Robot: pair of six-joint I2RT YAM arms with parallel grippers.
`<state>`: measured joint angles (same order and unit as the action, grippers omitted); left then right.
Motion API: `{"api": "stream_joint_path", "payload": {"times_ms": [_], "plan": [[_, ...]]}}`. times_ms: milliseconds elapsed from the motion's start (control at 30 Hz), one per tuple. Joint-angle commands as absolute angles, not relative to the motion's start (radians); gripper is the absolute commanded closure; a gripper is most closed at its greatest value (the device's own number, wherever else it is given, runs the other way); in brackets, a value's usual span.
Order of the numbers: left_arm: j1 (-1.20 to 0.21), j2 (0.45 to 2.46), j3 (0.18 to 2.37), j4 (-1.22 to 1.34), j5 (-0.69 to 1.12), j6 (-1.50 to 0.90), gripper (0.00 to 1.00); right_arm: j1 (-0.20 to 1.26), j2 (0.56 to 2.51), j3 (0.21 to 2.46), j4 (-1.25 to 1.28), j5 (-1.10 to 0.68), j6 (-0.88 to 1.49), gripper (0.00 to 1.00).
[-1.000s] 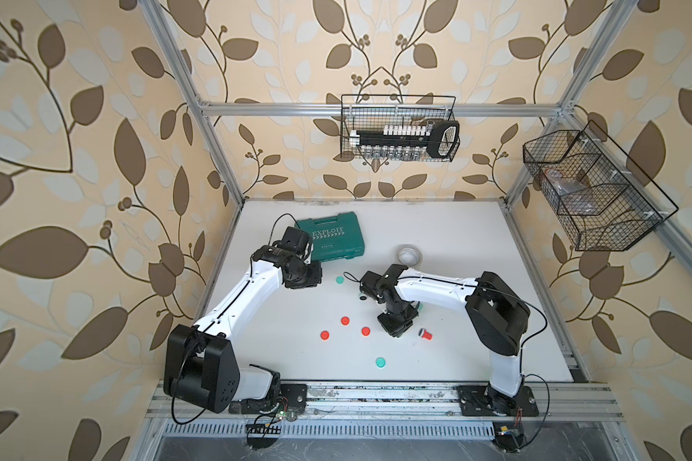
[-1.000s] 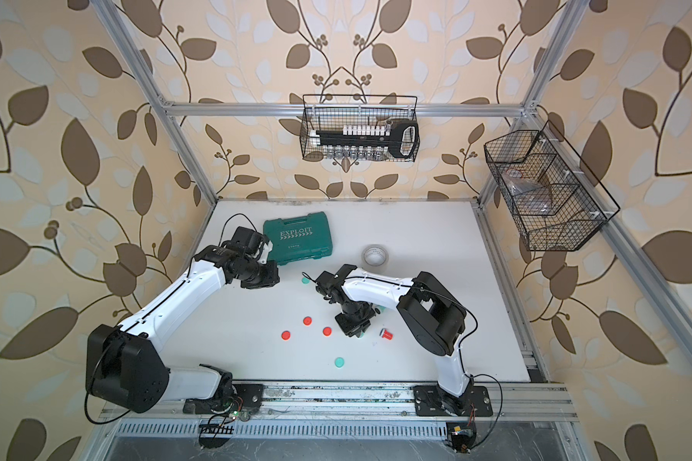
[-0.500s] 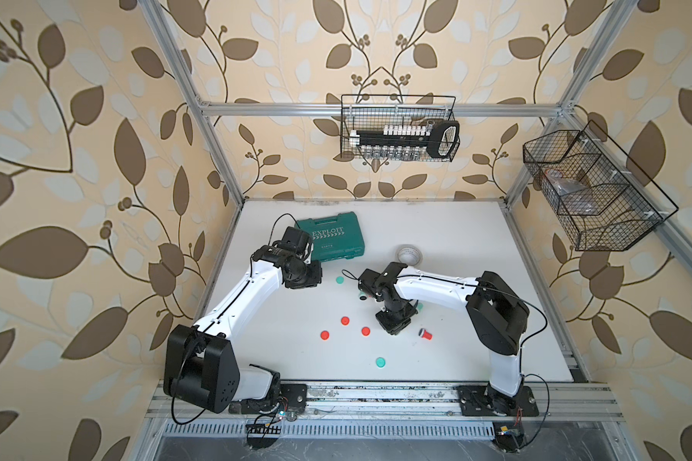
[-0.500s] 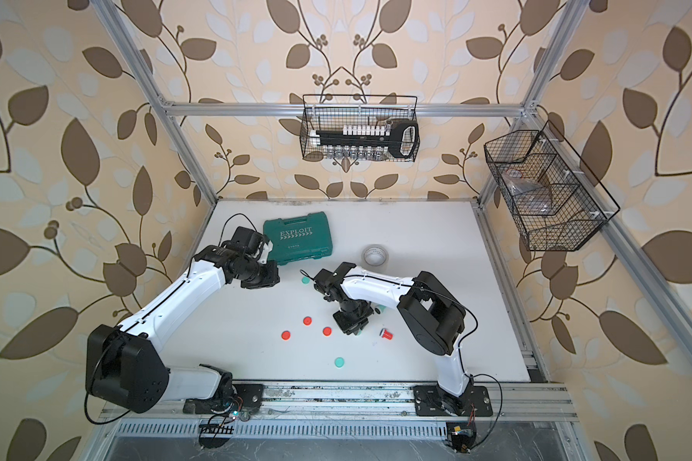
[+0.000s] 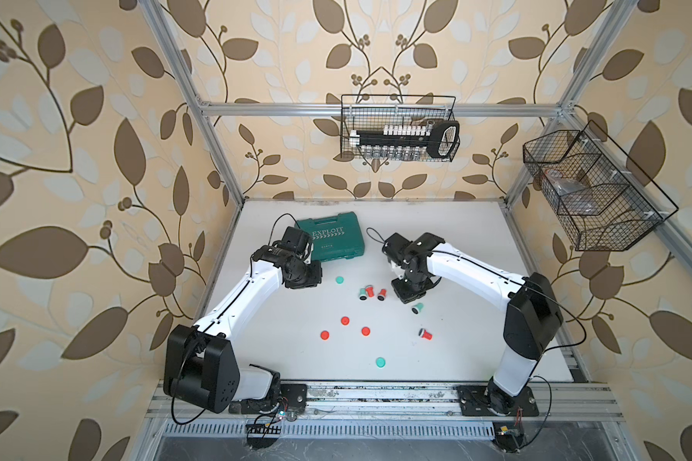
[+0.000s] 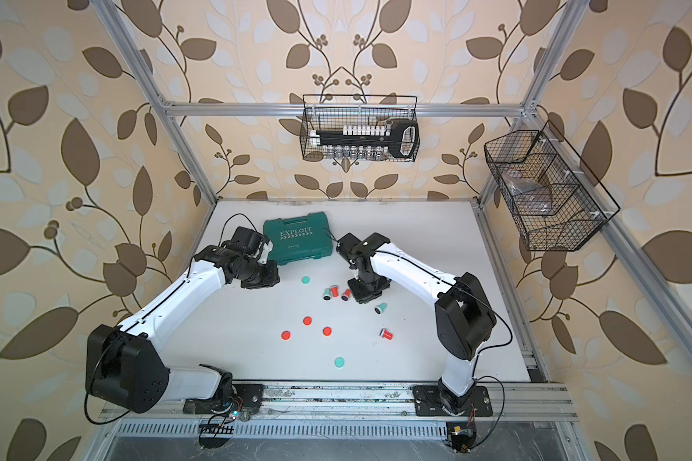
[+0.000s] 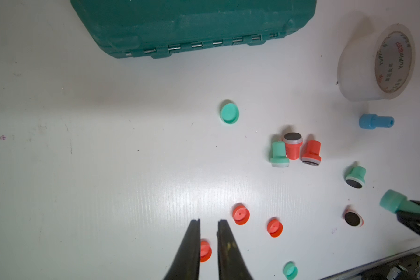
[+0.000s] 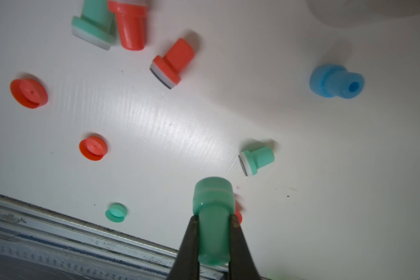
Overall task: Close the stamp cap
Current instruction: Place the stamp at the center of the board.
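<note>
My right gripper (image 8: 212, 217) is shut on the handle of a green stamp (image 8: 212, 201) whose head is covered by a green cap, held above the table. In both top views this gripper (image 5: 410, 293) hangs mid-table, right of a cluster of uncapped stamps (image 5: 370, 292). Another uncapped green stamp (image 5: 417, 307) and a red one (image 5: 426, 334) lie nearby. Loose red caps (image 5: 345, 320) and green caps (image 5: 339, 280) are scattered around. My left gripper (image 7: 208, 221) is narrowly open and holds nothing; it hovers at the left (image 5: 302, 279), and a red cap (image 7: 205, 251) shows behind its fingers.
A green tool case (image 5: 332, 237) lies at the back left. In the left wrist view, a tape roll (image 7: 376, 65) and a capped blue stamp (image 7: 376, 121) sit behind the cluster. Wire baskets (image 5: 400, 137) hang on the walls. The aluminium rail (image 5: 376, 393) runs along the front edge.
My right arm has lifted and drawn back to the right with the green stamp, and now covers the tape roll in the top views. The left arm has stayed still.
</note>
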<state>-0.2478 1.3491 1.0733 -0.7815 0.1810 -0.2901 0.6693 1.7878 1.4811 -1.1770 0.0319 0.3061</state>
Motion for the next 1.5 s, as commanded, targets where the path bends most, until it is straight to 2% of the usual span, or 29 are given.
{"api": "stream_joint_path", "payload": {"times_ms": [0, 133, 267, 700, 800, 1033, 1267, 1400, 1467], "plan": [[-0.242, 1.326, 1.070, -0.778, 0.193, -0.271, 0.83, 0.560, 1.756, 1.429, -1.189, 0.017, 0.259, 0.93], [-0.242, 1.328, 1.070, -0.778, 0.192, -0.272, 0.83, 0.429, 1.764, 1.391, -1.153, 0.002, 0.219, 0.93], [-0.242, 1.334, 1.072, -0.778, 0.192, -0.272, 0.83, 0.363, 1.807, 1.392, -1.137, 0.022, 0.183, 0.91], [-0.242, 1.334, 1.071, -0.782, 0.165, -0.271, 0.83, 0.323, 1.986, 1.450, -1.073, 0.051, 0.129, 0.85], [-0.242, 1.337, 1.073, -0.784, 0.165, -0.269, 0.83, 0.322, 2.005, 1.453, -1.075, 0.058, 0.124, 0.80], [-0.242, 1.347, 1.072, -0.779, 0.178, -0.271, 0.83, 0.320, 1.931, 1.476, -1.103, 0.066, 0.137, 0.65], [-0.242, 1.349, 1.070, -0.775, 0.192, -0.272, 0.83, 0.332, 1.798, 1.488, -1.157, 0.063, 0.182, 0.63], [-0.242, 1.351, 1.073, -0.773, 0.197, -0.273, 0.83, 0.410, 1.716, 1.439, -1.126, 0.001, 0.205, 0.63], [-0.242, 1.349, 1.072, -0.775, 0.198, -0.272, 0.83, 0.467, 1.694, 1.412, -1.125, 0.034, 0.200, 0.63]]}}
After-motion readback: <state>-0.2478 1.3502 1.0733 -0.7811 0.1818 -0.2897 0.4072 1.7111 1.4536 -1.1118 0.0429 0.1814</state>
